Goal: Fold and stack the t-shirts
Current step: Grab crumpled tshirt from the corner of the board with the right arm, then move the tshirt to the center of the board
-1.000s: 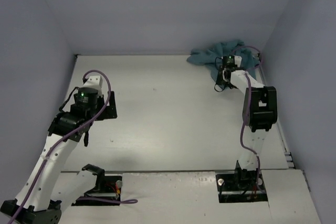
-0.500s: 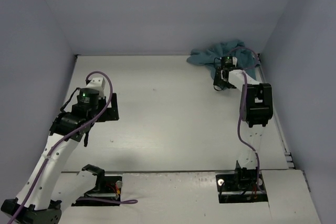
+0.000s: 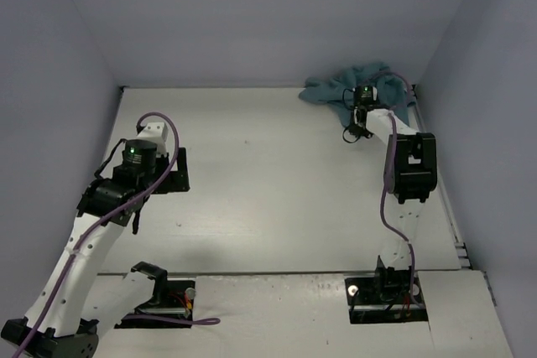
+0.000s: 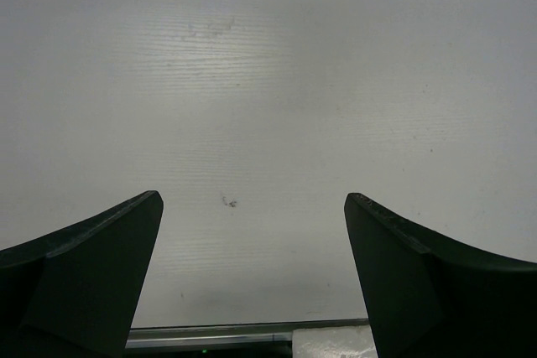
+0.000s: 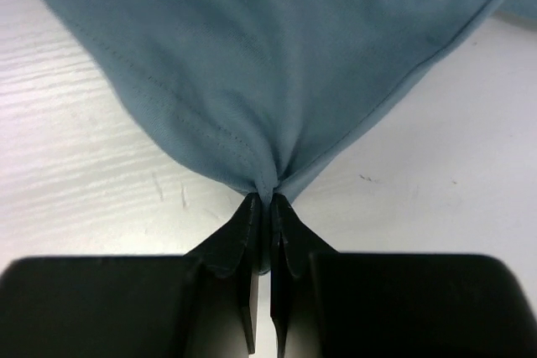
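Over the last second the right arm has edged further toward 1 o'clock. The right fingers (image 5: 245,222) are closed on a gathered edge of the shirt (image 5: 277,64), which lies crumpled in that far corner of the bench (image 3: 268,173). The grasp looks made, and spreading is not yet begun. The left fingers (image 4: 92,266) are spread apart and hold nothing, at 9 o'clock. The cloth is soft teal knit with a stitched hem and drapes in folds. The bench is white and faintly grained.

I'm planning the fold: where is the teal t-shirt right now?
In the top view the t-shirt lies bunched in the far right corner of the table, pinched by the right gripper.
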`<state>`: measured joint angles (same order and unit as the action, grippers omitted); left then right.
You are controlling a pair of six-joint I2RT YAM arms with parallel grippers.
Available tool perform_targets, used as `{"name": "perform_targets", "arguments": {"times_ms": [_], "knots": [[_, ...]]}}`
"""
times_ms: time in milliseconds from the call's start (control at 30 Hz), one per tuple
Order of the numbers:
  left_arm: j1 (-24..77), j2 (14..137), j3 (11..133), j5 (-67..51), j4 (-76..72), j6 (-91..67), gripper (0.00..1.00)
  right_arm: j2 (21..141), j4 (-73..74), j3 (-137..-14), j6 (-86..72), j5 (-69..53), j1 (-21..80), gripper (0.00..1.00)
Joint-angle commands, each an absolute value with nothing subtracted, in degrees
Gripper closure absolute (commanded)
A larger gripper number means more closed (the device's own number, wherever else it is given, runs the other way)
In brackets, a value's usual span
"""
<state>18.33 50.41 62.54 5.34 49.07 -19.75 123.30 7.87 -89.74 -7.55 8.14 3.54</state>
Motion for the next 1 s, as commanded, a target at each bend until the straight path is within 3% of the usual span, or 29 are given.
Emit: {"name": "perform_targets", "arguments": {"times_ms": [0, 233, 500, 767, 967], "knots": [[18.28, 49.95, 69.25, 6.0, 48.22, -17.34, 0.11, 106.7, 7.97, -97.96, -2.26, 8.65, 6.83, 1.0], [18.37, 49.92, 79.77, 6.59, 49.0, -14.74, 0.11, 95.05, 8.5, -109.07, 2.84, 10.78, 18.61, 1.0], [18.41, 49.49, 87.87, 5.92, 49.18, -12.3, 0.11, 92.5, 8.7, -116.16, 2.41, 9.24, 33.27, 1.0], [18.48, 46.65, 83.92, 2.2, 49.23, -12.09, 0.11, 95.4, 8.61, -111.57, -1.12, 9.35, 45.31, 1.0], [18.72, 41.18, 75.8, 3.37, 49.87, -15.64, 0.11, 103.95, 8.61, -105.59, -9.79, 5.48, 53.67, 0.99]]}}
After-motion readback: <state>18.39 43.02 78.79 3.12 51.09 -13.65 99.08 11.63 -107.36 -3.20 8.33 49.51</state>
